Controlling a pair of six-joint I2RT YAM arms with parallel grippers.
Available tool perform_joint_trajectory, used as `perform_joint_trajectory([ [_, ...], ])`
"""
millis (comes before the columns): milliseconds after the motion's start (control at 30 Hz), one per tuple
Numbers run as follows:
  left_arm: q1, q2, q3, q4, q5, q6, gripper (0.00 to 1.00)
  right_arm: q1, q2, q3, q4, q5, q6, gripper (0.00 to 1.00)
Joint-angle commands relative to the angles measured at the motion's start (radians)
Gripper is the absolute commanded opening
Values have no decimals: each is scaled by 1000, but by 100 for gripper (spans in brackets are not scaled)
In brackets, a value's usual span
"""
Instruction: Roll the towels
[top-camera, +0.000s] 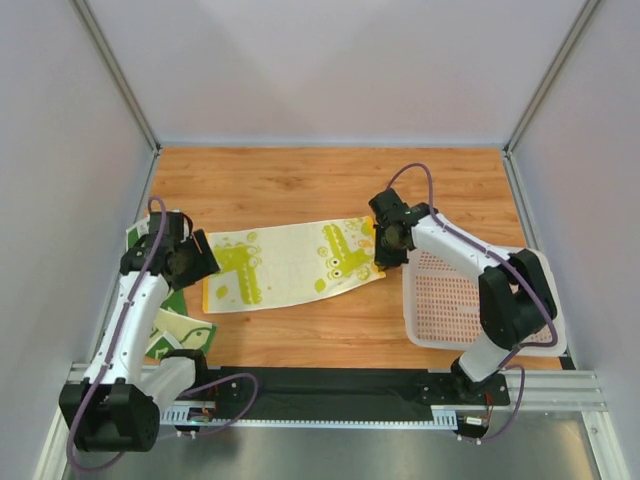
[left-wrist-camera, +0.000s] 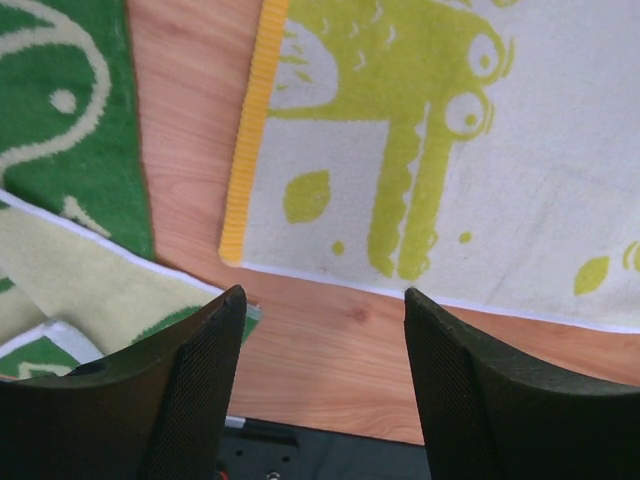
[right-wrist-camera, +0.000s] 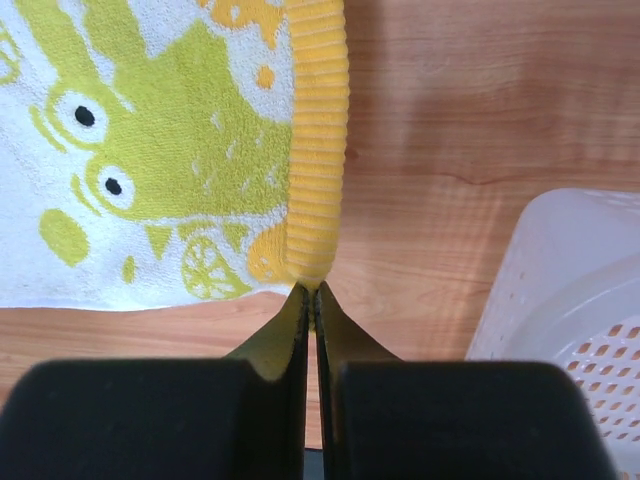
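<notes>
The pale yellow towel (top-camera: 290, 262) with yellow-green prints lies flat across the middle of the wooden table. My right gripper (right-wrist-camera: 310, 290) is shut on the near corner of its ribbed yellow hem (right-wrist-camera: 317, 150) at the towel's right end (top-camera: 375, 255). My left gripper (left-wrist-camera: 322, 295) hovers open over bare wood just off the towel's left end (left-wrist-camera: 540, 200), with nothing between its fingers. The dark green towel (left-wrist-camera: 60, 120) with cream swirls lies crumpled at the table's left edge (top-camera: 183, 330), partly under the left arm.
A white perforated basket (top-camera: 450, 300) stands at the right, close beside my right gripper (top-camera: 385, 243), and its rim (right-wrist-camera: 580, 300) shows in the right wrist view. Grey walls enclose the table on three sides. A black rail (top-camera: 330, 390) runs along the near edge.
</notes>
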Motion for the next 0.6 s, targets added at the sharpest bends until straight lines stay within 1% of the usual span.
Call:
perform_joint_trajectory([
  [0,-94,29,-42,9,-2,-113,71,-31,15,50,-40,22,-53,0],
  [67,-134,53,-79,27,-2,-156,71,-51,31,73,-43,22,-71,0],
  [100,-158,62,-90,32,-32,-190,71,-71,36,82,-48,24,-77,0],
  [233,-172,105,-148,55,-42,-236,69,-131,70,129,-66,24,-108,0],
  [333,-177,116,-185,92,-42,-236,68,-180,79,146,-71,6,-123,0],
  [500,-200,147,-202,92,-86,-262,66,-194,85,133,-54,-40,-125,0],
  [567,-214,164,-220,104,-77,-272,64,-194,90,128,-49,-39,-125,0],
])
